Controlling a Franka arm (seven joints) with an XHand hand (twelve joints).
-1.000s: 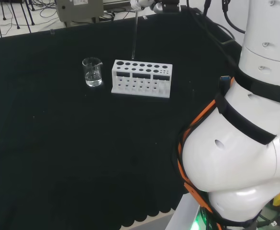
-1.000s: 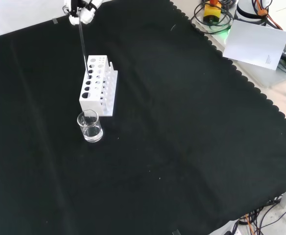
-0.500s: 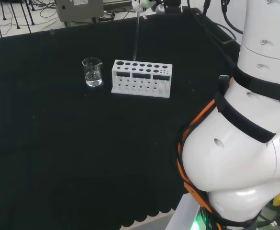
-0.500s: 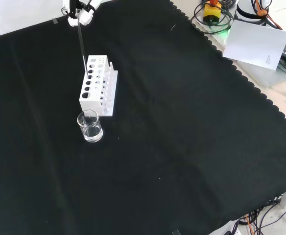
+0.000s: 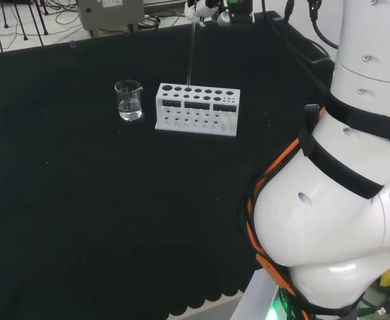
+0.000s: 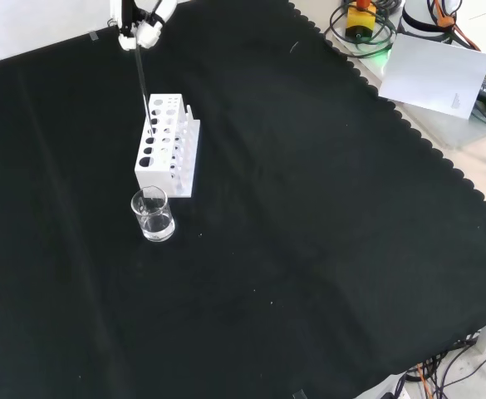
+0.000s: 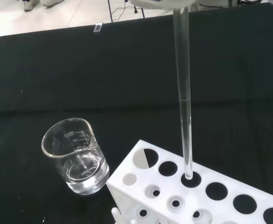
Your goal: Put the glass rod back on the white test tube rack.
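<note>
The white test tube rack (image 5: 197, 109) (image 6: 166, 145) (image 7: 206, 196) stands on the black cloth. My hand (image 5: 204, 9) (image 6: 141, 23) is above it, shut on the top of the clear glass rod (image 5: 190, 55) (image 6: 141, 83) (image 7: 184, 93). The rod hangs nearly upright. In the wrist view its lower tip sits at the mouth of one of the large holes in the rack's back row. A blurred white part of the hand (image 7: 159, 3) shows over the rod's top.
A small glass beaker (image 5: 129, 100) (image 6: 152, 214) (image 7: 76, 156) with a little clear liquid stands close beside the rack's end. The arm's big white links (image 5: 341, 187) rise at the head view's right. White paper (image 6: 438, 75) and cables lie off the cloth.
The hand has shifted slightly with the rod and lowered it; the rod's tip now reaches a hole in the rack. Rack and beaker have not moved.
</note>
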